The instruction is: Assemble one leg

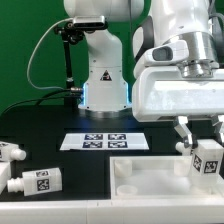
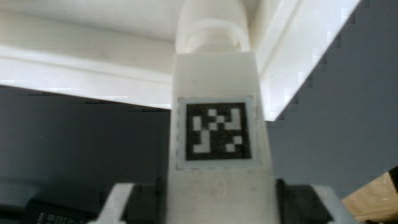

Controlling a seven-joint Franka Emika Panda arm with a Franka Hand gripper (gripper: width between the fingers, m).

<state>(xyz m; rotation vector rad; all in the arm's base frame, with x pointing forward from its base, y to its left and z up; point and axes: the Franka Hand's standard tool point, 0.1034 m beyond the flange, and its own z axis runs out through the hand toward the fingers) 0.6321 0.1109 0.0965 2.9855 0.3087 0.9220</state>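
Note:
My gripper (image 1: 201,152) is shut on a leg (image 1: 207,159), a white block with a black-and-white tag, and holds it upright over the right part of the tabletop (image 1: 150,182), a large flat white tray-like piece at the front. In the wrist view the held leg (image 2: 219,110) fills the middle, its narrower stub end pointing away toward the tabletop's white wall (image 2: 71,60), with a finger pad (image 2: 143,203) on each side. Two more legs lie on the black table at the exterior view's left, one (image 1: 10,152) near the edge and one (image 1: 38,182) in front of it.
The marker board (image 1: 104,141) lies flat in front of the robot base (image 1: 105,85). A black cable and post (image 1: 68,50) stand behind at the exterior view's left. A green wall closes the back.

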